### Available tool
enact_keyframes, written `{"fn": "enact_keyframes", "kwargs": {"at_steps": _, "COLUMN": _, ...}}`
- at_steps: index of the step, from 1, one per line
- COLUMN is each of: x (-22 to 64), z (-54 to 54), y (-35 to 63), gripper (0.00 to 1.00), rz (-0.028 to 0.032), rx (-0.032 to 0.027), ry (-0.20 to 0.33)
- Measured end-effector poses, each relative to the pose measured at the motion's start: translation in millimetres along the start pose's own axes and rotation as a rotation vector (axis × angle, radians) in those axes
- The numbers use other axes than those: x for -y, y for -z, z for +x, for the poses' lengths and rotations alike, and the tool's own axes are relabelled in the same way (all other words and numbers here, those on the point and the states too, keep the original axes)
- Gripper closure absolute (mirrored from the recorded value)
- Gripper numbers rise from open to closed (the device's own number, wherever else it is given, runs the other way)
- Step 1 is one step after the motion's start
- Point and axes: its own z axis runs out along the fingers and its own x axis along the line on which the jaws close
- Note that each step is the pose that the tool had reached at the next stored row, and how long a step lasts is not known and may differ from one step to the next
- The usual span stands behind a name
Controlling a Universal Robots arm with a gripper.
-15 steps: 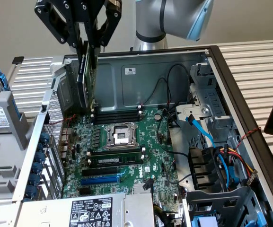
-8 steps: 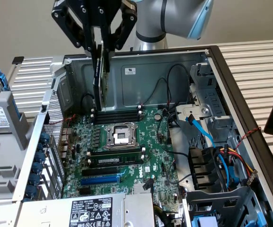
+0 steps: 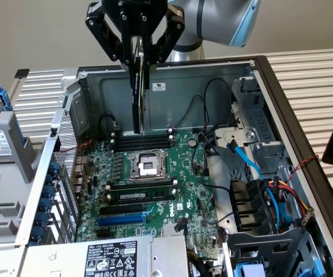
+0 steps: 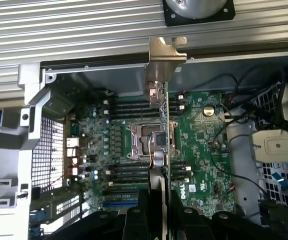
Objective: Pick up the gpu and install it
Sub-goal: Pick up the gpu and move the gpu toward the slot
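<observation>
My pincer [image 3: 138, 55] is pinching the gpu [image 3: 138, 92] by its upper edge, so the card hangs down on edge, thin side toward the exterior camera, clear above the open computer case [image 3: 183, 81]. Held this way, its lower edge points at the motherboard [image 3: 186, 173], but the card is crosswise to the slots and I judge it needs about a quarter turn to drop straight into a slot. In the wrist view the gpu [image 4: 164, 125] runs as a narrow strip across the processor socket [image 4: 146, 142], with its metal bracket [image 4: 166, 52] at the far end by the case's far wall, not at the back wall on the left, where I judge the bracket belongs. The card touches nothing below it. It hangs over the far memory sticks [image 3: 143, 140] and the socket [image 3: 147, 165], while the blue slot [image 3: 122, 220] lies nearer, toward the exterior view's left, unfilled. The case rests on a slatted tabletop [image 3: 310, 75].
</observation>
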Motion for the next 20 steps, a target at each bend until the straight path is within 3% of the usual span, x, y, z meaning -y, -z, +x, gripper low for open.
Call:
{"fn": "enact_keyframes", "kwargs": {"at_steps": 5, "x": -1.9, "z": -0.1, "y": -0.4, "gripper": 0.73, "rz": -0.0004, "rx": 0.0011, "ry": 0.001}}
{"fn": "enact_keyframes", "kwargs": {"at_steps": 12, "x": -10.9, "z": 0.9, "y": 1.9, "gripper": 0.73, "rz": -0.0005, "rx": 0.0012, "ry": 0.001}}
{"fn": "enact_keyframes", "kwargs": {"at_steps": 20, "x": -11.6, "z": 1.0, "y": 3.1, "gripper": 0.73, "rz": -0.0005, "rx": 0.001, "ry": 0.001}}
